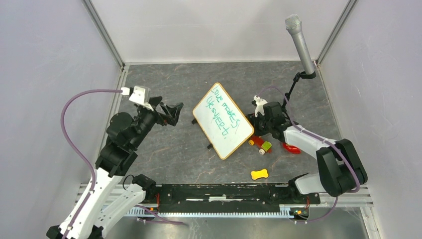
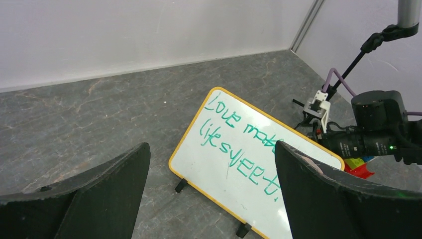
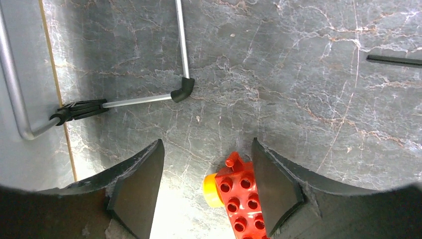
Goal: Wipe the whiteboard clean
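By right gripper (image 3: 206,144), red block (image 3: 243,196) partly out of frame.

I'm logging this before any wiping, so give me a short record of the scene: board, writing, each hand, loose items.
Whiteboard: mid-table, turned at an angle, on its wire feet
Writing: green handwriting, not erased
Left hand: open, empty, left of the board, apart from it
Right hand: open, low over a red brick toy by the board's right side
Other items: yellow bone-shaped piece nearer the front; microphone back right
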{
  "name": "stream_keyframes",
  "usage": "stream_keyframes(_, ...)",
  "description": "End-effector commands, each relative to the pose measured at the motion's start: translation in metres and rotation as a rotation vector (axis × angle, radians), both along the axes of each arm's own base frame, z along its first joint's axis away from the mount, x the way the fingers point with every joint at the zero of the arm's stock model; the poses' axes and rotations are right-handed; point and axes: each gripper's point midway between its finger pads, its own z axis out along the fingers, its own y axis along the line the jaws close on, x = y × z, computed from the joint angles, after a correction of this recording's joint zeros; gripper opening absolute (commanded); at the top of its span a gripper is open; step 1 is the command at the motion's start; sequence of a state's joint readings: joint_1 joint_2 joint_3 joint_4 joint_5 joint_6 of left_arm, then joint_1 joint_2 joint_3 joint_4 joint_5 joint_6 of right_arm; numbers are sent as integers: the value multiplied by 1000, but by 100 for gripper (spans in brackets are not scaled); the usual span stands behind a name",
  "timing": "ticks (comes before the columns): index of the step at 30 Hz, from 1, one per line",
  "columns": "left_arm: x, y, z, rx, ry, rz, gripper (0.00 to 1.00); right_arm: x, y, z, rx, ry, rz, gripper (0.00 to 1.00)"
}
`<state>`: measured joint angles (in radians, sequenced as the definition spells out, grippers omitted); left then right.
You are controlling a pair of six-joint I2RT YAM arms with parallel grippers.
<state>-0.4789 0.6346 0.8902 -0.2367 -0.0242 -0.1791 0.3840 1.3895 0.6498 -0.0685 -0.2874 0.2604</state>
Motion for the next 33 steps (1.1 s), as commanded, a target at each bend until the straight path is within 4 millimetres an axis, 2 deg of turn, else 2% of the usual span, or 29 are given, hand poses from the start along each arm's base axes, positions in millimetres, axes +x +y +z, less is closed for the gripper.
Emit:
stream_keyframes(1, 6, -1, 0, -16, 7, 11, 100, 13, -11, 10, -58, -35, -36, 70)
stream_keyframes(9, 7, -4, -1, -6, 19, 1, 100, -4, -70, 16, -302, -92, -146, 72)
stream_keyframes(14, 6, -6, 0, -10, 20, -15, 100, -24, -83, 25, -306, -111, -186, 72)
stream_keyframes(18, 5, -6, 1, -12, 19, -16, 100, -45, -78, 29, -238, -105, -158, 72)
stream_keyframes(23, 2, -5, 5, -26, 9, -16, 100, -73, -44, 42, -9, -121, -61, 71)
stream_keyframes(26, -1, -8, 6, -32, 8, -40, 100, -76, -32, 54, 56, -209, -28, 74)
stream_keyframes(33, -1, -7, 8, -34, 4, -36, 100, -78, -12, 65, -30, -305, 24, 76)
